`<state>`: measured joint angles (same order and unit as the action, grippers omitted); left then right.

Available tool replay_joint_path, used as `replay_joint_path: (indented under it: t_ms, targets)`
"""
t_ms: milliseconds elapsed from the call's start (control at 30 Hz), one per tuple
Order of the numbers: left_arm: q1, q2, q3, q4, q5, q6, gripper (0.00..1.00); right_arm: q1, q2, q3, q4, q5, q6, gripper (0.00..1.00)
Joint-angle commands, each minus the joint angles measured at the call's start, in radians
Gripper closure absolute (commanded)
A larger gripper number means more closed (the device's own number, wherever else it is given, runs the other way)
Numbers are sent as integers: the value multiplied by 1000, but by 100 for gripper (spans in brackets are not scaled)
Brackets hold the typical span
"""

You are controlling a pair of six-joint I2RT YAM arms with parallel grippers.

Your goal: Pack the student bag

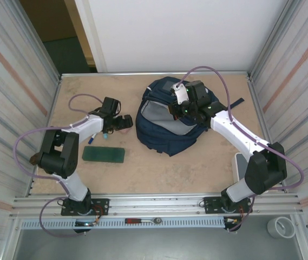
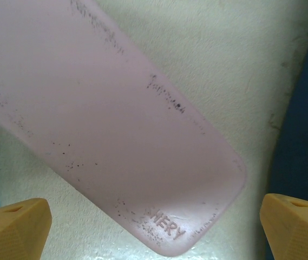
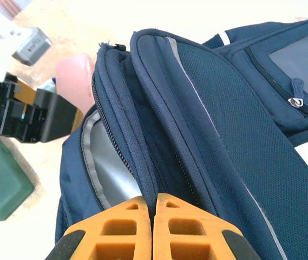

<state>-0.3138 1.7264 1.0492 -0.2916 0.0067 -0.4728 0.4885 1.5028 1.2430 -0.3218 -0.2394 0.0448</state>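
The student bag (image 1: 167, 122), a navy backpack, lies at the middle back of the table with its main pocket gaping towards the left and its grey lining (image 3: 110, 162) showing. My right gripper (image 3: 155, 216) is shut on the bag's (image 3: 224, 135) zipped edge fabric and holds that flap up. My left gripper (image 1: 124, 122) stands open just left of the bag. A flat pink case (image 2: 116, 124) lies on the table under it, between the wide-apart fingertips (image 2: 13, 227) and untouched by them. The bag's navy side (image 2: 305, 135) sits just right of that case.
A dark green case (image 1: 103, 154) lies on the table in front of the left arm. A small teal item (image 1: 105, 136) sits near the left gripper. A white object (image 1: 240, 162) rests by the right arm's base. Walls close off three sides.
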Motion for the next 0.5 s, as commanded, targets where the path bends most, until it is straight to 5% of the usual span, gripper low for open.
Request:
replay_joint_path:
  t_ms: [0,467]
  targets:
    - [3,35,42,-21,0,-12,1,-6,-8,10,29,-23,18,100]
    - [38,229,270,-66,-27,69,1,-5,5,4,27,-33,29,100]
